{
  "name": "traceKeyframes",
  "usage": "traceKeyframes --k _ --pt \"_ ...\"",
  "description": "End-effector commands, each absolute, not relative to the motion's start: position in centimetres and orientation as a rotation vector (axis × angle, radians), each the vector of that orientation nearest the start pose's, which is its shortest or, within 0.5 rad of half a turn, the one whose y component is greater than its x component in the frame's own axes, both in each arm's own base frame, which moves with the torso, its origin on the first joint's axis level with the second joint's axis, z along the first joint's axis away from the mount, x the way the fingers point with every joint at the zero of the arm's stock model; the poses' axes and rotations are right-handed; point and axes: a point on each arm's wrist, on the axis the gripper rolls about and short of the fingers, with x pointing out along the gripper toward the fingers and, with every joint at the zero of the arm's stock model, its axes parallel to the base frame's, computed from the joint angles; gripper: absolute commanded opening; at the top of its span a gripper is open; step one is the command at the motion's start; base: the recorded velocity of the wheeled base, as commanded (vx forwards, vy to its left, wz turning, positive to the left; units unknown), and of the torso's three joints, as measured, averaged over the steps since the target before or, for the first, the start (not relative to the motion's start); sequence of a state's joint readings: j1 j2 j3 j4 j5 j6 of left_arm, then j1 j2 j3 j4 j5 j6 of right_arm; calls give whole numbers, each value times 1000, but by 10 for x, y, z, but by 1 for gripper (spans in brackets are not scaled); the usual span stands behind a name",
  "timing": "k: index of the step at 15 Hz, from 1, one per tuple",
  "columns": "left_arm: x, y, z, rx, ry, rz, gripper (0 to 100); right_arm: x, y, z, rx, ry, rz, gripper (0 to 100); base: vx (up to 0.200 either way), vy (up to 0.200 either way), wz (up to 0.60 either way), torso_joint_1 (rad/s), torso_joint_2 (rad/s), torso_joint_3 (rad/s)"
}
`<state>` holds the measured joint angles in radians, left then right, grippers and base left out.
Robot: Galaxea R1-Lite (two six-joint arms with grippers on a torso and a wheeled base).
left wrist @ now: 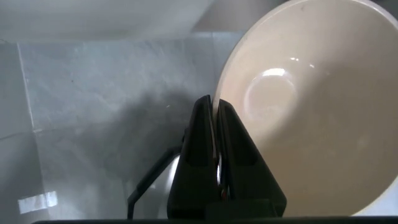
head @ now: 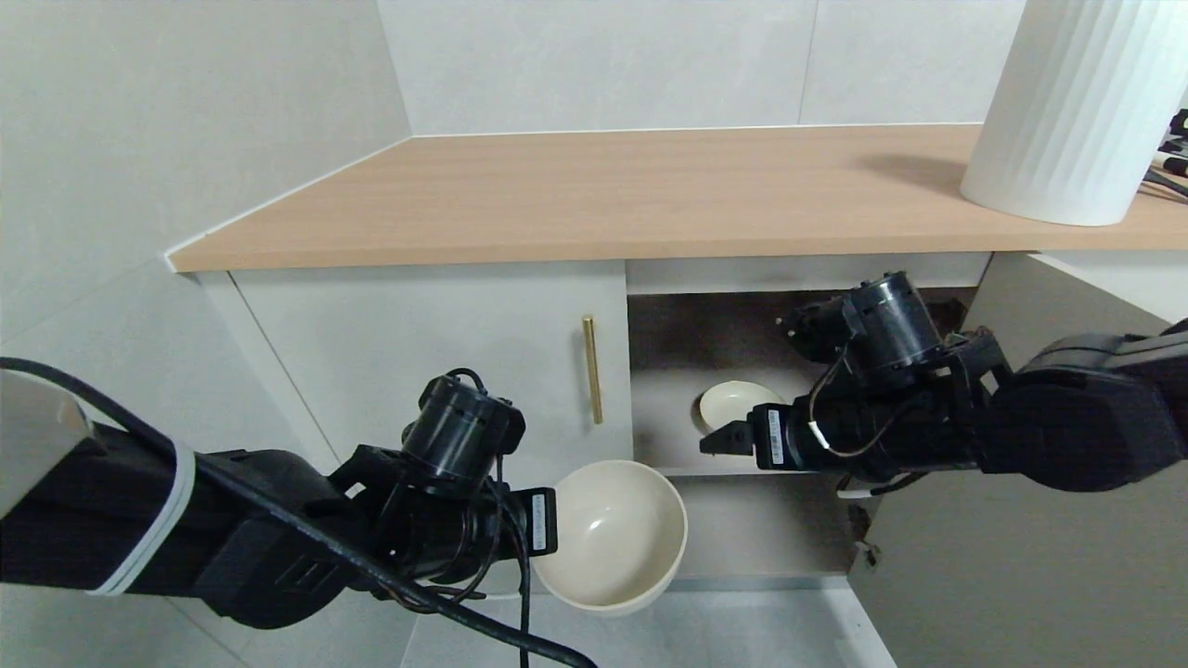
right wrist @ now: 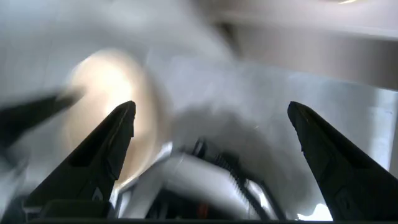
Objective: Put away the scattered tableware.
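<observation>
Jaws clamped on the cream bowl [head: 617, 533] at the left, spread wide apart at the right, both in front of the cupboard [head: 436, 343].

From where I stand, the left gripper [head: 548, 521] pinches the rim of the cream bowl, one finger inside and one outside, and holds it in the air low before the cupboard with its hollow tipped up and outward. Past it comes the closed door with its brass handle [head: 591, 369], then the open compartment [head: 705, 353]. A smaller cream dish [head: 738, 404] sits on the shelf there. The right gripper [head: 729, 436] moves out in front of the shelf, clear of that dish, its fingers well apart and gripping nothing. Up on the wooden countertop [head: 603, 195], far right, stands a white ribbed container [head: 1077, 111].
</observation>
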<state>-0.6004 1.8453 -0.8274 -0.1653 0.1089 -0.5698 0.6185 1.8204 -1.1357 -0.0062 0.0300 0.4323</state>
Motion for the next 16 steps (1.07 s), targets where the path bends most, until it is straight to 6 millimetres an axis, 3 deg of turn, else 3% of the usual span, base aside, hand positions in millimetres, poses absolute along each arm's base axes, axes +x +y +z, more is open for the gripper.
traceKeyframes --k 1,5,11,16 --pt "252 -173 99 -219 912 -219 0 251 200 182 141 764 544 100 0 0 0 0 0 0" --pt "248 -177 103 -218 901 -239 0 239 222 157 59 836 589 100 0 0 0 0 0 0" --pt "243 -183 103 -191 891 -241 0 247 236 128 -19 862 483 100 0 0 0 0 0 0" --pt "242 -184 101 -185 900 -237 0 251 239 125 -18 863 475 100 0 0 0 0 0 0"
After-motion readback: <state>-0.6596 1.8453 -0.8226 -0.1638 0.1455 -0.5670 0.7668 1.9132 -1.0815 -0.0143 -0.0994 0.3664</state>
